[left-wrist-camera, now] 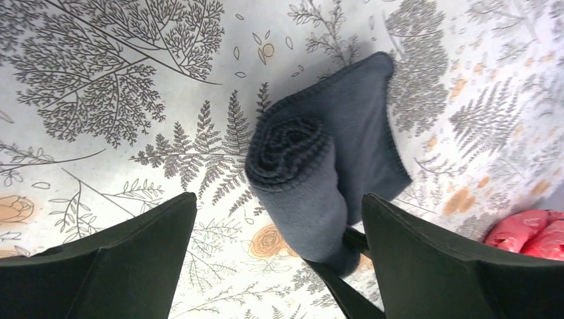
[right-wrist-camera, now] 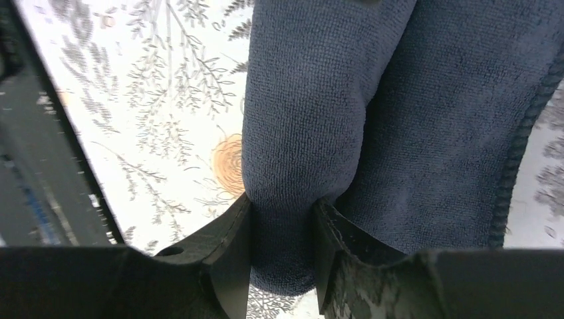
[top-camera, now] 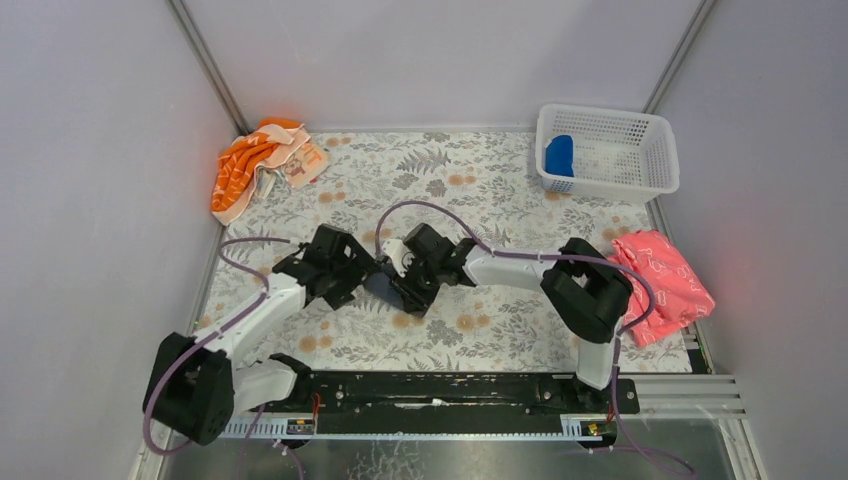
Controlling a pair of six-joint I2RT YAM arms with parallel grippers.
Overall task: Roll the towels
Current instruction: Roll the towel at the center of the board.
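Right gripper (right-wrist-camera: 281,219) pinching grey towel (right-wrist-camera: 306,113), spiral end (left wrist only)

Our left arm (top-camera: 255,312) and right arm (top-camera: 512,268) are white links with bulky black joints, each trailing a thin purple cable (top-camera: 425,203). Both sit on a black rail (top-camera: 450,385); our left pincer (left-wrist-camera: 278,198) has matte black wedge fingers (left-wrist-camera: 133,249).

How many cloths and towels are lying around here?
4: a dark grey towel half rolled mid-table, a blue towel in the white basket, a pink cloth at the right edge, an orange heap far left, possibly hiding more.
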